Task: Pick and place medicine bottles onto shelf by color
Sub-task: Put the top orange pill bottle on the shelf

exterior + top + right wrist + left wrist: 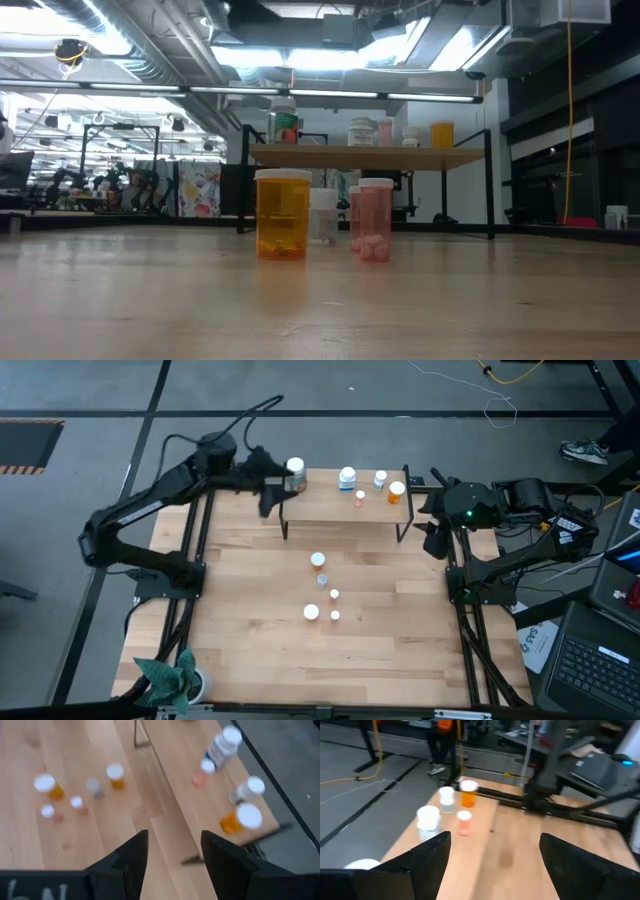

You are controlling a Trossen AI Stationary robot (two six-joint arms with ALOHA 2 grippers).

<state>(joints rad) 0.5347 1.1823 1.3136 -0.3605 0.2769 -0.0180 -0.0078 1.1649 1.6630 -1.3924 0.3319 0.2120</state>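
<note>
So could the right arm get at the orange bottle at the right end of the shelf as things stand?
Probably yes. The right gripper hangs open just off the shelf's right end, and the orange bottle stands nearest that end. A small clear bottle close beside it could crowd the fingers.

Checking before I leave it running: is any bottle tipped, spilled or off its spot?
Nothing stands out. Five bottles stand upright on the shelf, including the green bottle beside the left gripper; five more stand upright on the table.
</note>
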